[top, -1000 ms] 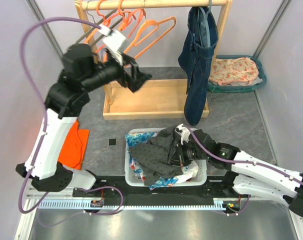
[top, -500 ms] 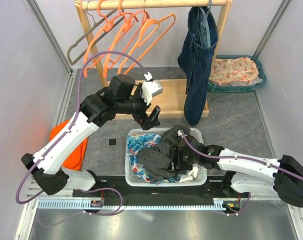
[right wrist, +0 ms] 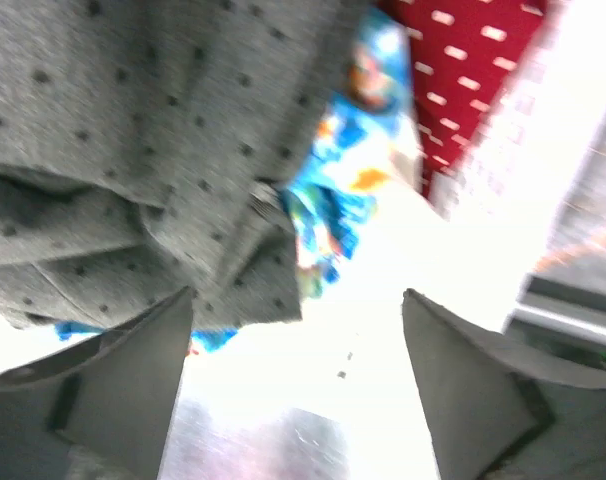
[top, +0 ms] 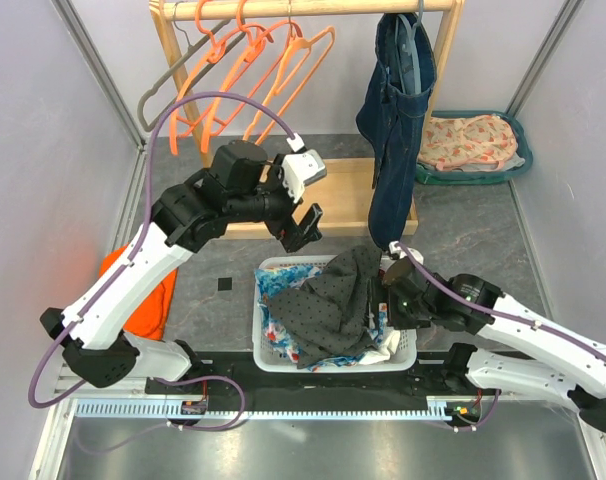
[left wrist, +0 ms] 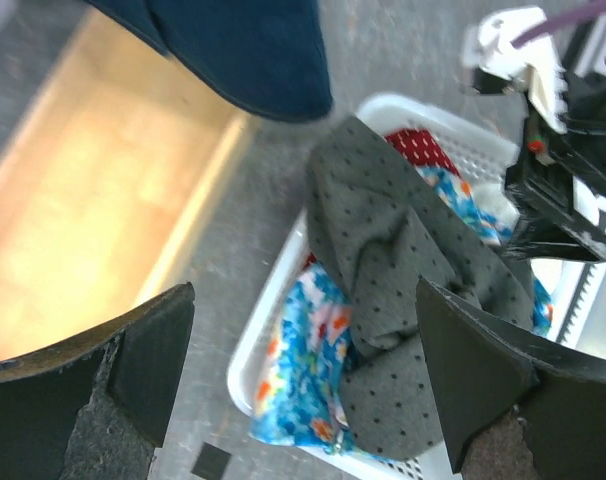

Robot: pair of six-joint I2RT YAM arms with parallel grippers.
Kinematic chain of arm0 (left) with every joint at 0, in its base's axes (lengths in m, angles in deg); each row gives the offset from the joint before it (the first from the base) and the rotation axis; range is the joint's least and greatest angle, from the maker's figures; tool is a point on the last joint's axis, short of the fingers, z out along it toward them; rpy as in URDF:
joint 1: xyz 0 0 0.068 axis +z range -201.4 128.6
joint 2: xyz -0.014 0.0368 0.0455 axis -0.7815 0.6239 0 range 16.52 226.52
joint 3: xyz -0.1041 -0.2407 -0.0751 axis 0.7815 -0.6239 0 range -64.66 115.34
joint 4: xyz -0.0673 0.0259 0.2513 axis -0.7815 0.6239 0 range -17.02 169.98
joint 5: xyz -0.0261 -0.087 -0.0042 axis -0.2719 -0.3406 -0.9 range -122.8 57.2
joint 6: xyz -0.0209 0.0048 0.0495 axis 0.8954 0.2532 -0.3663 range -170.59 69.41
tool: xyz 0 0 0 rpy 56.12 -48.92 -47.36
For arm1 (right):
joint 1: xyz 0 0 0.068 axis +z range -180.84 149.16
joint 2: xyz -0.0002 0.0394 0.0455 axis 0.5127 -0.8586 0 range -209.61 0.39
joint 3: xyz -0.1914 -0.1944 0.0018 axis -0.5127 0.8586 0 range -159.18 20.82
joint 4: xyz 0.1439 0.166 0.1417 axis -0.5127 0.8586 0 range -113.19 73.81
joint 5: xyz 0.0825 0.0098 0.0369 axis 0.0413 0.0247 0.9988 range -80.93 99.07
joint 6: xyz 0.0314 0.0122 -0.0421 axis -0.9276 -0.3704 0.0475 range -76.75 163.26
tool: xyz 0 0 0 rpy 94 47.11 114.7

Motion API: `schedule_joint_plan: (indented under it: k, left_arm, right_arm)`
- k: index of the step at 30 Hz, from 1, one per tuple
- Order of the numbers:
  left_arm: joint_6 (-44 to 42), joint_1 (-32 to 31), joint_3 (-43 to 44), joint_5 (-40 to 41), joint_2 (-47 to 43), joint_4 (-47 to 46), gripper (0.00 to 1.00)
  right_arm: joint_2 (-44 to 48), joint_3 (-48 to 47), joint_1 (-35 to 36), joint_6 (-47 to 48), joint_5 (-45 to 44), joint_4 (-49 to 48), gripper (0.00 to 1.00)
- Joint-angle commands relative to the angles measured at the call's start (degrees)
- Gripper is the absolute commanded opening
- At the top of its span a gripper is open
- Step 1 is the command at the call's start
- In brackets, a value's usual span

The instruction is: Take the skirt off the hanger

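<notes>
While my left gripper (top: pixel 307 228) hangs above the white basket (top: pixel 256 340), fingers spread: one grey dotted skirt (top: pixel 328 300) inside; my right gripper (top: pixel 392 288) likewise spread, beside it.

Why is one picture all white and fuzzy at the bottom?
Right wrist view: blurred, and the white basket is glared out to bare white below the grey skirt. Left wrist view: the wooden rack and the right gripper look soft. Top external view: sharp, evenly lit.

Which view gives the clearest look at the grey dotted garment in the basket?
Top external: the grey dotted garment shows whole, draped over the white basket. Left wrist shows most of it, closer; right wrist gives only a blurred close-up.
</notes>
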Motion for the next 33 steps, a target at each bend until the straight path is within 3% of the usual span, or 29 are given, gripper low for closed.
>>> schedule_joint_plan:
  k: [1,4,6,7,9,16,21,27,30,31,33]
  left_arm:
    - [-2.31,-0.08,4.43,3.14,0.29,-2.00,0.96]
    - [-1.96,-0.08,4.35,3.85,0.46,-2.62,0.96]
    - [-1.69,-0.08,4.17,3.76,0.55,-2.88,0.96]
    - [-1.69,-0.08,4.00,3.93,0.47,-2.88,0.96]
    - [-1.87,-0.08,3.82,4.63,0.29,-3.23,0.95]
    - [-1.69,-0.08,3.47,6.22,0.11,-4.20,0.95]
    - [-0.99,-0.08,3.55,9.29,0.81,-5.51,0.94]
    - [0.94,-0.08,11.27,14.30,5.81,-8.15,0.97]
    - [1.73,0.01,19.36,18.25,11.26,-9.73,0.97]
    - [1.82,-0.07,22.86,18.87,12.32,-10.08,0.97]
    - [1.74,-0.08,24.90,20.36,14.70,-11.13,0.97]
  right_arm:
    - [1.74,-8.62,-0.26,0.32,-5.63,8.82,0.81]
    - [1.22,-13.56,-0.17,4.18,-10.21,1.46,0.65]
    - [0.43,-14.09,-0.17,7.60,-13.28,-6.25,0.35]
    - [-0.53,-14.00,-0.17,8.93,-14.68,-8.47,0.14]
    - [-1.68,-11.81,-0.17,11.21,-18.37,-16.09,0.06]
    - [-10.55,-4.17,-0.17,16.24,-16.64,-33.17,0.20]
    - [-10.48,3.12,-0.17,13.08,-13.83,-38.99,0.20]
    - [-7.14,12.70,0.88,7.19,-4.25,-40.14,0.17]
    - [-8.01,13.16,1.32,8.49,-1.25,-37.17,0.33]
    - [-8.27,11.94,1.32,9.46,-1.77,-35.32,0.46]
    - [-8.89,4.92,1.32,12.00,-4.92,-28.38,0.61]
